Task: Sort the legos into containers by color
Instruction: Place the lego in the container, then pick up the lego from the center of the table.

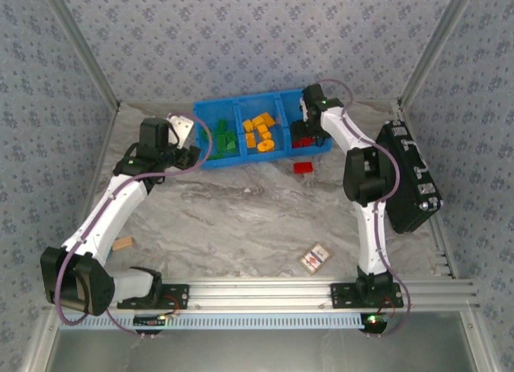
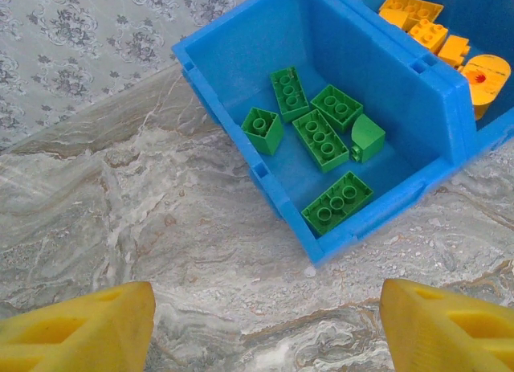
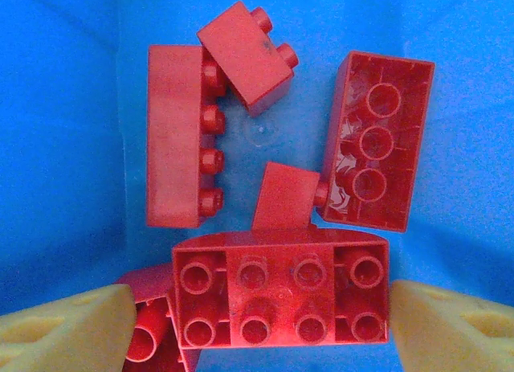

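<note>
At the desk's far edge: one long blue bin (image 1: 215, 107) with three compartments side by side; it lies on the marbled desk (image 1: 241, 211)
Left compartment: six green bricks (image 2: 320, 139) lie loose on its floor; five sit upside down and one is a sloped piece lying against the dividing wall
Middle compartment: orange-yellow bricks (image 1: 261, 132) in a loose heap, too small from above to count; five show at the left wrist view's edge, one of them rounded
Right compartment: six red bricks (image 3: 173, 135); one long brick on its side, one small brick tilted against it, one brick upside down, one small sloped piece, one large eight-stud brick, and one partly hidden under that
On the desk: one loose red brick (image 1: 303, 168) just in front of the bin's right end
Left jaws: spread wide and empty; two yellow fingers (image 2: 80, 332) hover over bare desk, near the bin's left corner
Right jaws: spread wide over the right compartment; the eight-stud brick lies between the two fingers (image 3: 64, 332), a clear gap on one side, so nothing is clamped
Elsewhere: one red-and-white card (image 1: 316, 258) and one small wooden piece (image 1: 123, 243) near the front; one black case (image 1: 409, 179) at the right edge
</note>
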Robot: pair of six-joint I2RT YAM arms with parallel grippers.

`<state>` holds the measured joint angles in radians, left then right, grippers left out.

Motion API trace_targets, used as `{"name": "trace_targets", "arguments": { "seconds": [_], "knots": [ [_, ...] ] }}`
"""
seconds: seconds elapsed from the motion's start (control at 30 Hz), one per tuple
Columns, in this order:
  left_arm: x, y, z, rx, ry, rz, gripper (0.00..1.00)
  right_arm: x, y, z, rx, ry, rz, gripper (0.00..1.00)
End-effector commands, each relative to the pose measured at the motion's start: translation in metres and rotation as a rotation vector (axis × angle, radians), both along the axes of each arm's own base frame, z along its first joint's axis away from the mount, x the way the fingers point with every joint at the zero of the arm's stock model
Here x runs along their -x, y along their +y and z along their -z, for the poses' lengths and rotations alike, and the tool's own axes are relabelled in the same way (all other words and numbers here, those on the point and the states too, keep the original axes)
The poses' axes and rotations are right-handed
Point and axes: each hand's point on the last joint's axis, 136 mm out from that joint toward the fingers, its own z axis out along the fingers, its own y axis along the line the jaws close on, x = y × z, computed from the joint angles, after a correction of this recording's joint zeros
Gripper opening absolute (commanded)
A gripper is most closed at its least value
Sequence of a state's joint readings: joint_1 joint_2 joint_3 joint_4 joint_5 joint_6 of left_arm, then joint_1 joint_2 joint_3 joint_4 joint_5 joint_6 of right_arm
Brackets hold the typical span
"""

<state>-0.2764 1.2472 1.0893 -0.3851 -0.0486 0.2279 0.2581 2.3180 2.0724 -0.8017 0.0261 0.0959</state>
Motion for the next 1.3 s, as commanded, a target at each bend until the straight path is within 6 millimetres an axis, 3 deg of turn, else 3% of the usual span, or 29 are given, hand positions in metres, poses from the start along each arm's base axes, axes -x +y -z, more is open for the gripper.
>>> {"name": "trace_targets", "arguments": {
  "seconds": [0.0,0.13,0.3,0.47,0.63,0.77,0.97,1.1,1.27],
  "knots": [
    [-0.002,0.000,-0.010,0.005,-0.039,0.008,0.74,-0.004,0.011,-0.025,-0.033,-0.047,-0.014,0.87],
    [-0.002,0.001,-0.010,0.008,-0.039,0.004,0.74,0.004,0.008,-0.041,-0.028,-0.070,-0.012,0.81],
    [-0.001,-0.001,-0.011,0.021,-0.038,0.009,0.74,0.015,0.004,-0.056,-0.011,-0.093,-0.012,0.65],
    [0.003,-0.002,-0.017,0.038,-0.052,0.016,0.74,0.023,0.000,-0.056,0.005,-0.084,-0.007,0.57],
    [0.008,-0.002,-0.027,0.050,-0.077,0.019,0.74,0.039,-0.001,-0.061,0.020,-0.082,-0.011,0.55],
    [0.008,0.001,-0.032,0.057,-0.102,0.000,0.73,0.075,-0.002,-0.064,0.019,-0.065,0.013,0.58],
    [0.008,0.000,-0.036,0.070,-0.115,0.003,0.73,0.125,0.006,-0.041,-0.005,-0.003,0.021,0.79],
    [0.009,0.001,-0.038,0.070,-0.120,0.004,0.73,0.133,0.008,-0.019,-0.010,0.036,0.026,0.87],
    [0.010,0.001,-0.037,0.063,-0.120,0.005,0.73,0.121,0.011,-0.004,-0.016,0.038,0.032,0.90]
  ]
}}
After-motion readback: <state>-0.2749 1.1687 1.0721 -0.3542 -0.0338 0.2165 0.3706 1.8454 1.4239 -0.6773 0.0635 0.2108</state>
